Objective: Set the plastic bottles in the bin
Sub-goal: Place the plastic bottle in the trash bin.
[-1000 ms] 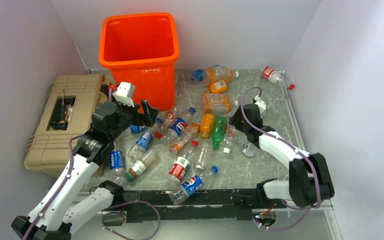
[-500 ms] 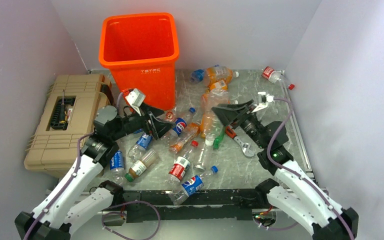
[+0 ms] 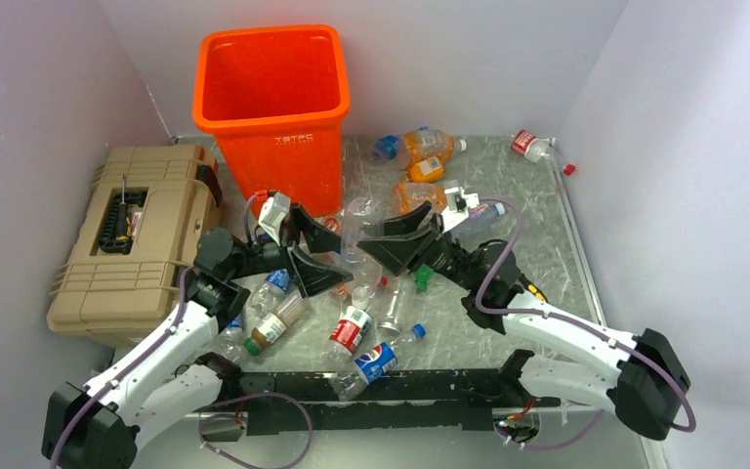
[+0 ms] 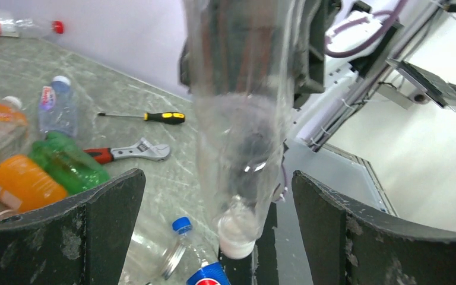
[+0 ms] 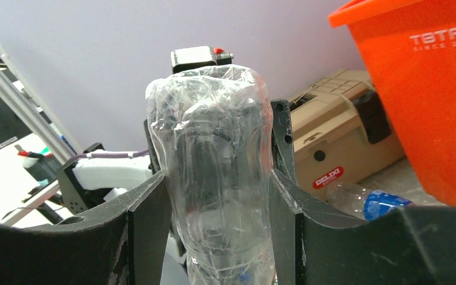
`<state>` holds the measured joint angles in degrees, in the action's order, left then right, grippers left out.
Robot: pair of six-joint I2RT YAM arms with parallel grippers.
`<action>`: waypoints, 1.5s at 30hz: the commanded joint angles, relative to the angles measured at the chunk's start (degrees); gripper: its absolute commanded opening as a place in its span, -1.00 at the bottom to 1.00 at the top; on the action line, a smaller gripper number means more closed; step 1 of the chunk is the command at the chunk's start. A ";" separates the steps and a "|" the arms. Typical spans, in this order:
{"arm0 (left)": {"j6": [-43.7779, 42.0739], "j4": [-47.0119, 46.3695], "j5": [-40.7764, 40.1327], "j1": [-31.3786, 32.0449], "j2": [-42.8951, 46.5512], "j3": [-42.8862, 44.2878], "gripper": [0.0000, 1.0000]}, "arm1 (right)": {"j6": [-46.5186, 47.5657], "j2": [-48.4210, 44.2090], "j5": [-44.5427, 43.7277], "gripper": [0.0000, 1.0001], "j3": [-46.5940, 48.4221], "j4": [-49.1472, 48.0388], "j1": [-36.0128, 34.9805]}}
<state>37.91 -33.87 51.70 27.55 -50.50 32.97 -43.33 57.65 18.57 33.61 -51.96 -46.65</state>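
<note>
My right gripper (image 5: 217, 196) is shut on a clear crumpled plastic bottle (image 5: 214, 154) and holds it above the table, cap down. In the top view this bottle (image 3: 359, 220) hangs between both grippers, in front of the orange bin (image 3: 271, 98). My left gripper (image 4: 219, 231) is open wide, with the bottle's neck and white cap (image 4: 237, 243) between its fingers, untouched. Several more plastic bottles lie on the table: a Pepsi one (image 3: 376, 360), a red-labelled one (image 3: 352, 327), orange ones (image 3: 420, 147), a green one (image 4: 65, 163).
A tan toolbox case (image 3: 127, 244) sits left of the bin. A red-handled wrench (image 4: 124, 153) and a yellow-black screwdriver (image 4: 154, 117) lie on the right half of the table. Walls close in on three sides. A black rail (image 3: 400, 391) runs along the near edge.
The right arm swung left and lifted the clear bottle up to the left gripper. The left gripper moved right, with its fingers now on either side of the bottle's neck.
</note>
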 commanded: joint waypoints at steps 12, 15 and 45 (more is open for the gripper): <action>-4.67 0.92 4.71 5.72 -0.31 3.50 0.57 | -3.71 5.26 -4.87 -0.28 1.97 -16.52 -3.44; -5.72 1.90 4.80 6.10 -0.73 4.00 0.21 | -3.09 5.08 -4.14 -0.24 2.60 -14.92 -3.74; -110.74 45.14 -66.06 39.23 -11.84 27.40 -1.00 | 12.24 -26.29 -13.05 1.00 34.27 78.33 -4.06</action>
<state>-41.50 11.84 10.70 60.42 -56.40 65.14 -31.48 30.44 6.17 62.87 17.80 -50.46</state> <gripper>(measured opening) 0.480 0.994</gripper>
